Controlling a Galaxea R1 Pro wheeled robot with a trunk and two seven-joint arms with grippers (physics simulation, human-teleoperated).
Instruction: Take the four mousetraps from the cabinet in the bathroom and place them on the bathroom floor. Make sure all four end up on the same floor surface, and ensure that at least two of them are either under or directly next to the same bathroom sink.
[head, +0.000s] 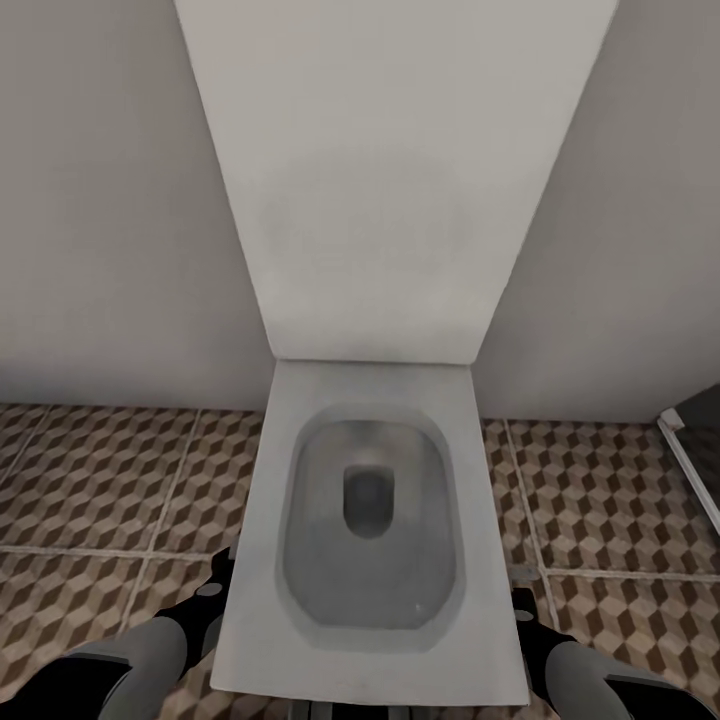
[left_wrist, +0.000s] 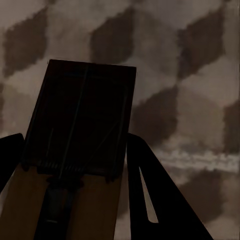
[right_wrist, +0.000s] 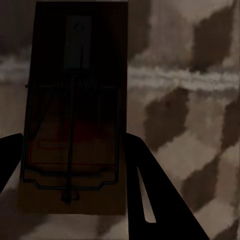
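The bathroom floor is tiled with brown, beige and white cubes. A white toilet stands on it against the far wall.

White toilet against pale wall, cube-patterned tile floor.

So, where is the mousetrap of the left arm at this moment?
In the left wrist view, the mousetrap sits between the two fingers of the left pincer, above the patterned bathroom floor.
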